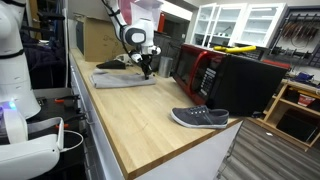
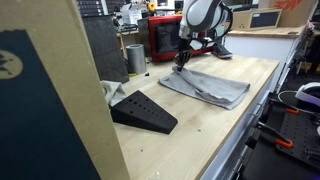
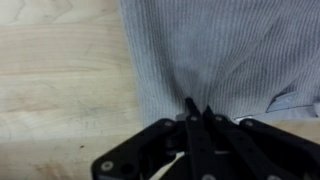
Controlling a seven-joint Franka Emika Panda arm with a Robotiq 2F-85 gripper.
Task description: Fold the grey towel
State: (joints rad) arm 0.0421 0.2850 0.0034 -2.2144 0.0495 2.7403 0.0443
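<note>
The gripper (image 3: 198, 112) is pinched narrow on the towel's (image 3: 220, 50) edge, and the cloth puckers at its tips. The rest of the towel lies flat on the table (image 3: 60, 70), spreading ahead of the fingers. The wrist and exterior views show the pinch. An exterior view shows the towel's (image 2: 205, 87) long axis running away from the gripper, so the fold likely goes that way.

You have one grey towel (image 1: 125, 78), one crumpled light grey cloth, one grey shoe (image 1: 200, 117), one red microwave (image 1: 193, 68), one cardboard box (image 1: 100, 38), one black wedge-shaped block (image 2: 143, 112) and one metal canister (image 2: 135, 57).
</note>
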